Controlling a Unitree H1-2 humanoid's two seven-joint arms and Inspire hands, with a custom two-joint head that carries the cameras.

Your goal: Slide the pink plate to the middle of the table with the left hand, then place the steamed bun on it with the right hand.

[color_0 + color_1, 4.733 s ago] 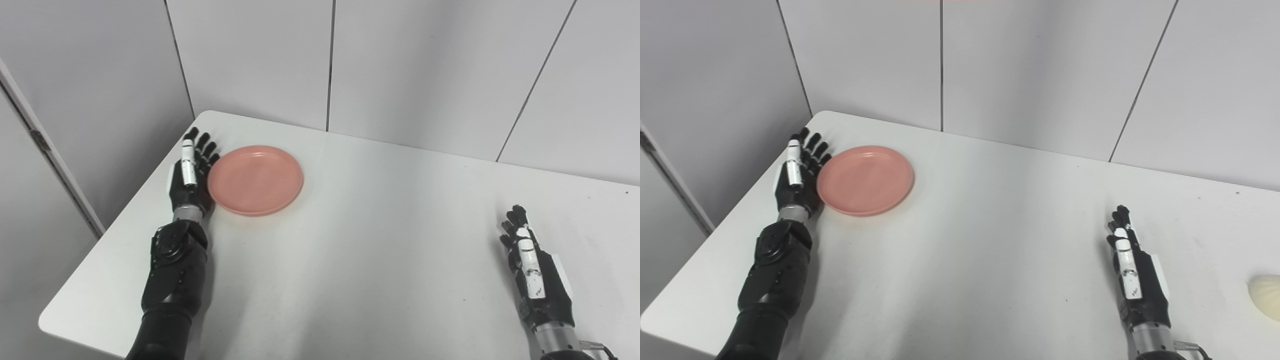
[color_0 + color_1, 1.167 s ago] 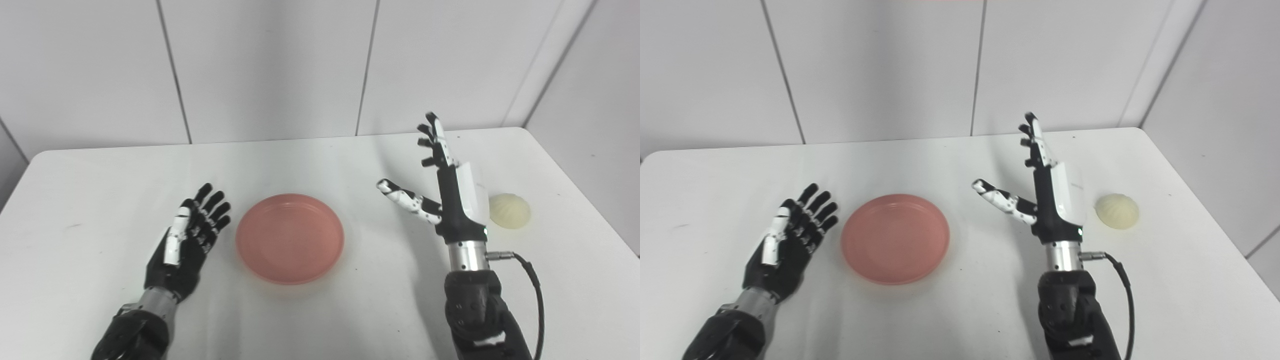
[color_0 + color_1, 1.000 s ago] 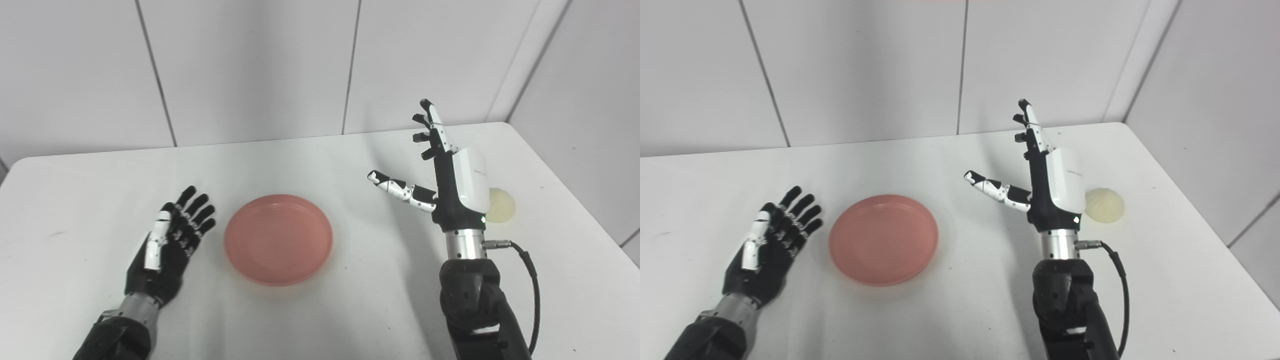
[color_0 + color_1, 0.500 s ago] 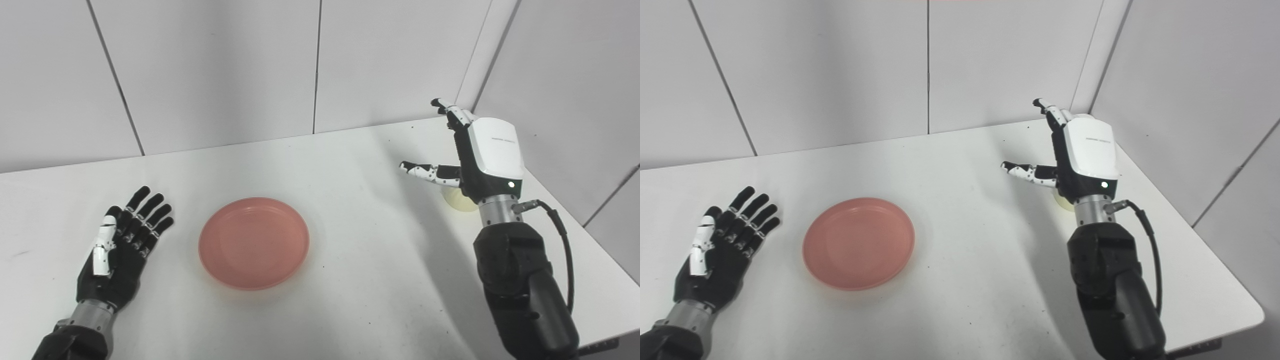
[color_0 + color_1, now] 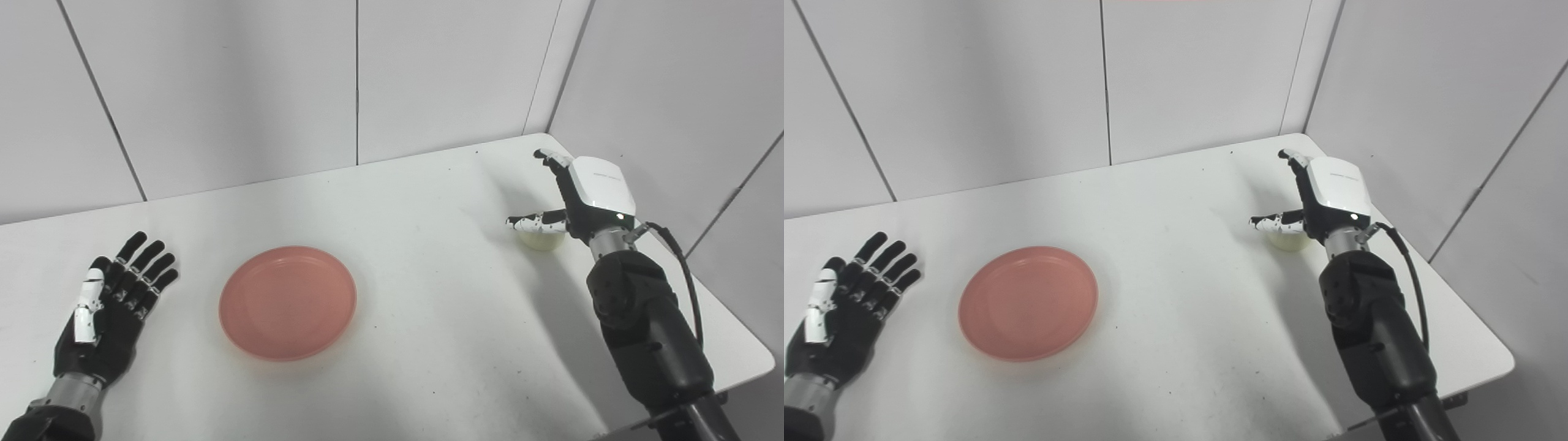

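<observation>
Faint grey lettering printed on the white plastic back cover of the right hand (image 5: 593, 195), too small and blurred to read. No other text, label, number or sign legible anywhere in either view.

We see a smooth, matt pink plate (image 5: 288, 302) on a smooth white table (image 5: 416, 318) flecked with small dark specks; our right hand (image 5: 582, 199) wears a glossy white plastic shell.
</observation>
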